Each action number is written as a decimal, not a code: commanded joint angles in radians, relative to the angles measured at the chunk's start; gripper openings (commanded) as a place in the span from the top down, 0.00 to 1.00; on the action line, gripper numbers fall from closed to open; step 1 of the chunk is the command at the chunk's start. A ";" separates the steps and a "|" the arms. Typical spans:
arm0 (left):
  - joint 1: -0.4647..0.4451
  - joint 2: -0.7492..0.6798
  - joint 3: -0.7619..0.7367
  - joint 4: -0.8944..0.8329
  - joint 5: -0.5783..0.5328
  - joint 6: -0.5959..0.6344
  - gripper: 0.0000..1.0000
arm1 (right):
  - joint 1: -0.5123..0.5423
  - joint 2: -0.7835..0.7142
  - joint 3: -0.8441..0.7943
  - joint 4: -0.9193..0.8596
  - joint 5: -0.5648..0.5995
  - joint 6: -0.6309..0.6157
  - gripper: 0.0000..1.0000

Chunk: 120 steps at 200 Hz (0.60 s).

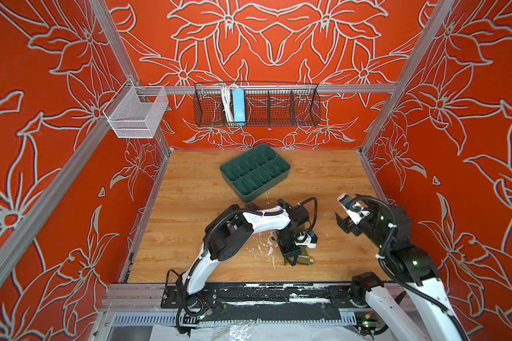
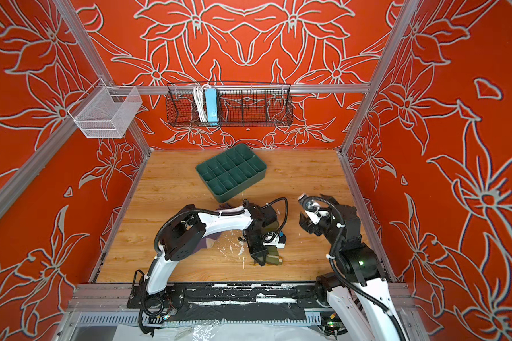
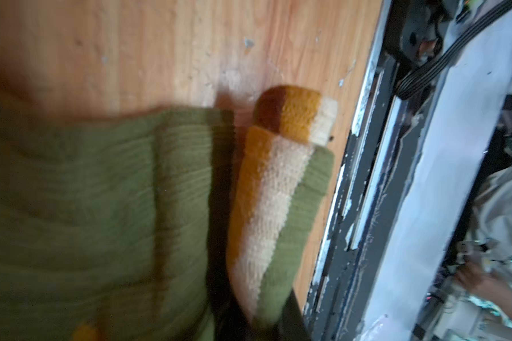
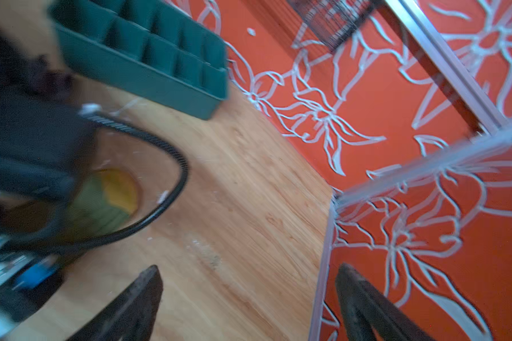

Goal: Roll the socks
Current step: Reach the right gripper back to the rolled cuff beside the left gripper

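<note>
On back wall (image 1: 278, 44), basket (image 1: 278, 113): power strip (image 1: 238, 107)
Olive sock (image 3: 86, 206): front-back, stripes frontward
Left claw (image 1: 290, 262): clenched on Olive sock
Right claw (image 1: 341, 211): released

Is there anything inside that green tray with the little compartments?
No, every compartment of the green tray shows only its bare floor.

Robot lab cell: alu frame (image 1: 352, 88), printed backdrop walls (image 1: 470, 118).

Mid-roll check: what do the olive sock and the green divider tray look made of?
The olive sock: soft ribbed knit yarn, fibre unclear; stitch loops show on its stripes. The green divider tray: apparently moulded plastic, matte, with thin even walls.
</note>
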 commanded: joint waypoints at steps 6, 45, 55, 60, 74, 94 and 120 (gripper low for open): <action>0.001 0.121 -0.028 -0.043 -0.009 -0.055 1.00 | 0.078 -0.057 -0.025 -0.284 -0.190 -0.169 0.10; 0.009 0.149 0.012 -0.041 -0.036 -0.073 1.00 | 0.281 0.028 -0.053 -0.386 -0.097 -0.152 0.17; 0.012 0.146 0.012 -0.034 -0.035 -0.079 1.00 | 0.352 0.062 -0.061 -0.361 -0.069 -0.123 0.18; 0.012 0.145 0.008 -0.026 -0.039 -0.086 1.00 | 0.390 0.076 -0.068 -0.342 -0.047 -0.109 0.19; 0.014 0.141 -0.002 -0.012 -0.038 -0.092 1.00 | 0.506 0.132 -0.097 -0.274 0.028 -0.089 0.20; 0.014 0.138 -0.017 -0.001 -0.049 -0.101 1.00 | 0.704 0.231 -0.146 -0.140 0.162 -0.081 0.21; 0.014 0.126 -0.043 0.022 -0.071 -0.109 0.99 | 0.835 0.398 -0.176 0.015 0.248 -0.079 0.24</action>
